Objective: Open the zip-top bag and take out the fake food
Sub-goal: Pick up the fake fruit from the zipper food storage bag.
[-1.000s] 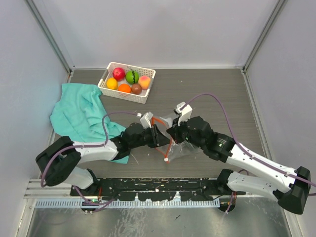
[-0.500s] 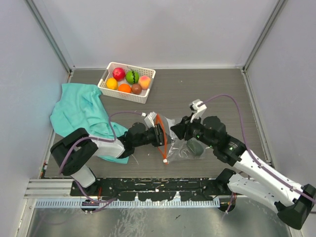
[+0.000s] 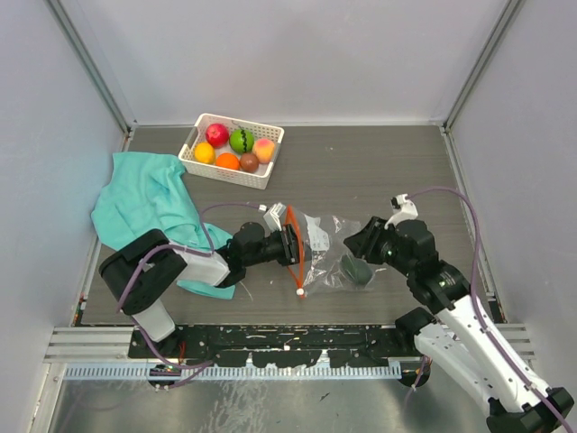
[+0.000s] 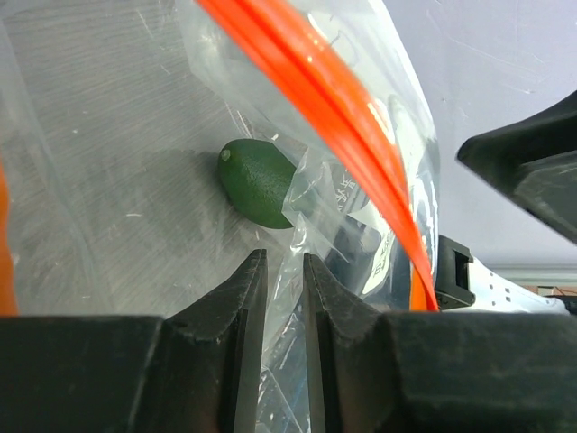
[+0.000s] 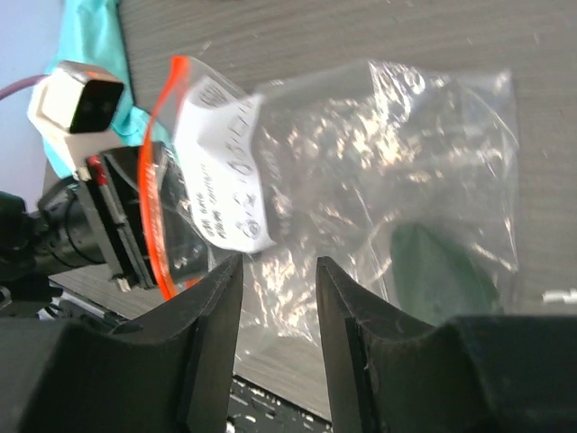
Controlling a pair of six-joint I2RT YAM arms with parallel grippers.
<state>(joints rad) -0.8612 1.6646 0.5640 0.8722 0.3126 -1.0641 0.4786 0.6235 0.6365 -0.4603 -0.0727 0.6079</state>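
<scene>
The zip-top bag (image 3: 326,245) lies on the table between the arms, clear and crinkly, with its orange zipper strip (image 4: 338,113) standing open as a loop. My left gripper (image 3: 290,245) is partly open, its fingers reaching in through that mouth. One dark green piece of fake food (image 3: 356,271) rests inside the bag (image 4: 260,182), (image 5: 442,271). My right gripper (image 3: 354,244) stands open just right of the bag, holding nothing, its jaws (image 5: 278,262) apart over the plastic below the white label (image 5: 225,171).
A white slotted basket (image 3: 224,173) at the back left holds several fake fruits (image 3: 240,140). A teal cloth (image 3: 149,203) lies along the left side, partly under my left arm. Grey walls close in the table on three sides.
My right gripper has opened, let go of the bag and drawn back to the right. The bag has settled flatter on the table. My left gripper is still in the bag's mouth.
</scene>
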